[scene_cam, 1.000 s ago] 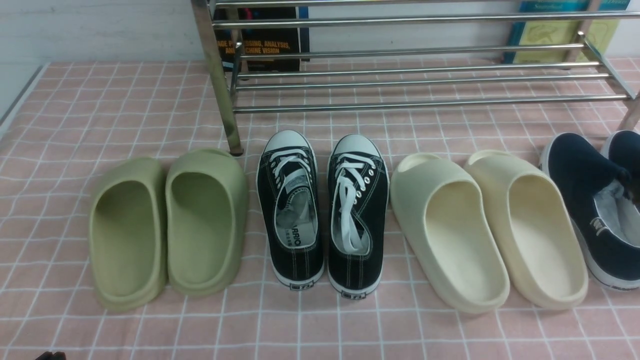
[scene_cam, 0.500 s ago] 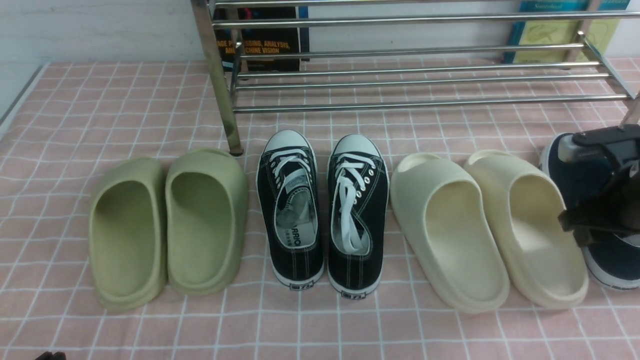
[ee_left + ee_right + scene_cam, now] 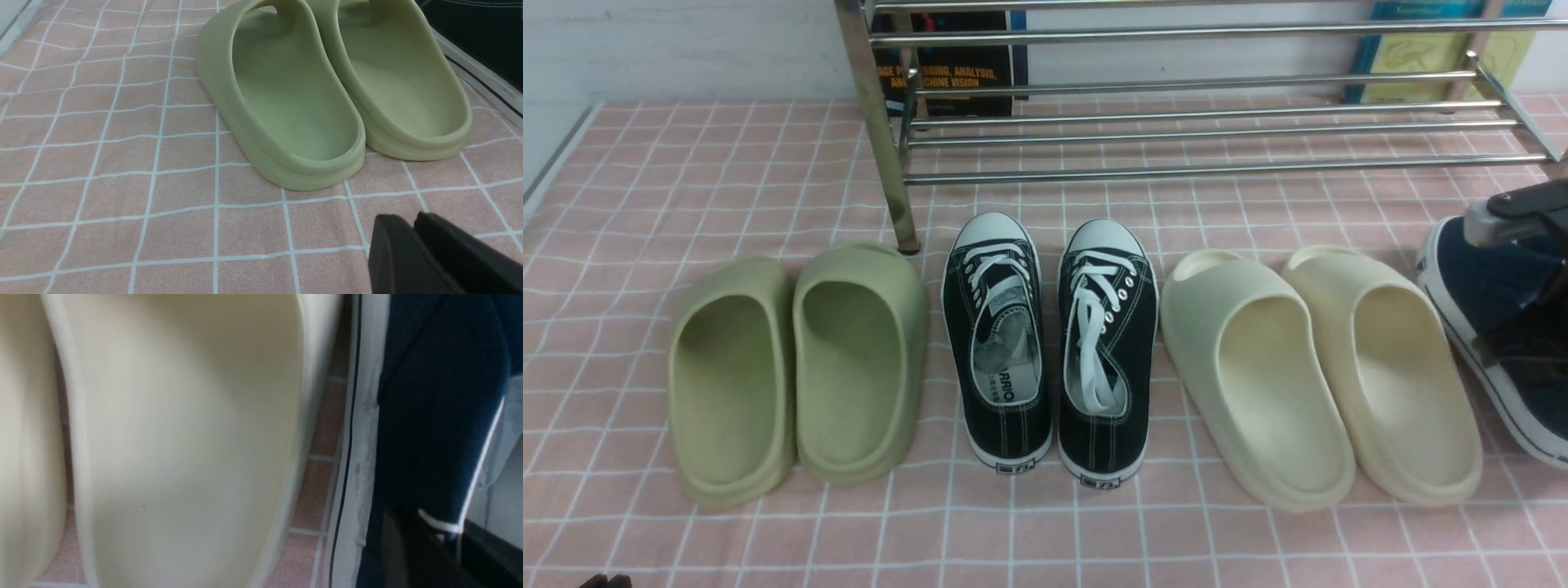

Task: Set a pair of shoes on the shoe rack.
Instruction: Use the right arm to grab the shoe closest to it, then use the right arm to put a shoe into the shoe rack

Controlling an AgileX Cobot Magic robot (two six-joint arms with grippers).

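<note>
One grip only. Pinching navy shoe (image 3: 1474,278) by its collar wall with right gripper (image 3: 441,541), a finger each side: thin edge, easiest purchase on a laceless upper. Holding it tilted, sole edge showing, at far right just beside cream slide (image 3: 1388,367), well short of rack (image 3: 1209,170). Cannot find its mate in view. Resting left gripper (image 3: 412,224) low by green slides (image 3: 294,102), fingers together on nothing, out of the way. Likely lift next; may slip on soft canvas.
</note>
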